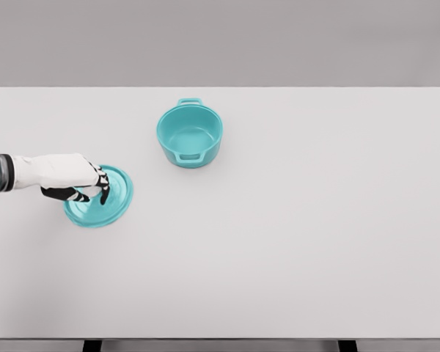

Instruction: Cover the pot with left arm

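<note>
- The pot stood upright on the white surface, a little left of the centre and in the upper half of the frame, with its mouth open to the top.
- It was teal, round, and had two small loop handles: one on the far rim, toward the top of the frame, and one on the near wall, toward the bottom. The line through the handles ran nearly from top to bottom of the frame, leaning slightly.
- No brand, label or writing could be read on the pot, and none on the lid.
- The lid lay flat on the surface at the left of the frame, lower than the pot and well apart from it. It was the same teal colour and round, so it had no long axis that I could tell.
- The left hand came in from the left edge and was over the lid. Its fingers were curled downward, with dark tips at the middle of the lid. Whether they really pinched the lid's knob, I could not tell, because the hand hid that part.
</note>
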Robot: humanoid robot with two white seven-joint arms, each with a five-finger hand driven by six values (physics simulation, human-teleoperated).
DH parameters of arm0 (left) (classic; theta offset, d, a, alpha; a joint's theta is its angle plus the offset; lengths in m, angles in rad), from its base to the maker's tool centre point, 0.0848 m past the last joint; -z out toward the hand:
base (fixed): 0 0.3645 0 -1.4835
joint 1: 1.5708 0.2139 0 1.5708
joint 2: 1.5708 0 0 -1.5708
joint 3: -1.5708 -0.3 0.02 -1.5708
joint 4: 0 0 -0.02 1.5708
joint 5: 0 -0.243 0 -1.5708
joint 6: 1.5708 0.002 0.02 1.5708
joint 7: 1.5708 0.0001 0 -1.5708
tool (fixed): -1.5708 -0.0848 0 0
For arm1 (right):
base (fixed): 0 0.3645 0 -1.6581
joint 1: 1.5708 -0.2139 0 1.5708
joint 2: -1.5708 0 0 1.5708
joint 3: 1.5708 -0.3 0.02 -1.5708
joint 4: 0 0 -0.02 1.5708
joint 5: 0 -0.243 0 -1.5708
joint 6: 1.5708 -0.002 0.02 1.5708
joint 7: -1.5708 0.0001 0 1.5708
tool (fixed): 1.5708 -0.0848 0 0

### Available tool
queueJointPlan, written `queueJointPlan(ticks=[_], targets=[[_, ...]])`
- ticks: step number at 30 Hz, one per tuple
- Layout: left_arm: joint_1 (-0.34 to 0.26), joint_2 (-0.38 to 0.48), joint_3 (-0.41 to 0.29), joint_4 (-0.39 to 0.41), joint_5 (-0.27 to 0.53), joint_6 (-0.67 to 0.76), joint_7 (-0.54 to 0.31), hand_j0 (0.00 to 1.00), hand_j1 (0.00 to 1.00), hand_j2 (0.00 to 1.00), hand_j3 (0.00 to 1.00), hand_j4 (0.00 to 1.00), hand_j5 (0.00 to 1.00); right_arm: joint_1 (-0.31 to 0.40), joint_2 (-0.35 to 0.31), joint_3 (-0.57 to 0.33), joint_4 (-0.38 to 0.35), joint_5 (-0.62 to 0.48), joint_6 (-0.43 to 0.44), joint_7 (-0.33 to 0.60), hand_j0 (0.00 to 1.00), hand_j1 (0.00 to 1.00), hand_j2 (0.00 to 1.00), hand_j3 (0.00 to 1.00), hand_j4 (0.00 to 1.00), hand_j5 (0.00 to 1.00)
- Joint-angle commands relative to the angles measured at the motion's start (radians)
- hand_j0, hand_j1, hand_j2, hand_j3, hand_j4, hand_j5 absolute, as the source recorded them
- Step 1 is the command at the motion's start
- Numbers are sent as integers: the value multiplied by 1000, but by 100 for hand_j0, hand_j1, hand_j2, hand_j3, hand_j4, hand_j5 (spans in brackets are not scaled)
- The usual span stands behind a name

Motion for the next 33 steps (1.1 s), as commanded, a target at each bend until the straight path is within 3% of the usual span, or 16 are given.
queueJointPlan(ticks=[1,4,7,23,33], targets=[[-3,2,1,-4,8,2,0,40,40,40,40,40,40,0,0,0,0,0,0,0,100,100,100,100,100,100],[-20,1,-10,-6,29,2,0,40,40,40,40,40,40,0,0,0,0,0,0,0,100,100,100,100,100,100],[-83,1,-101,-4,66,7,0,40,40,40,40,40,40,0,0,0,0,0,0,0,100,100,100,100,100,100],[-232,-85,-105,17,81,16,0,40,40,40,40,40,40,0,0,0,0,0,0,0,100,100,100,100,100,100],[-341,-179,-151,117,78,16,0,40,40,40,40,40,40,0,0,0,0,0,0,0,100,100,100,100,100,100]])
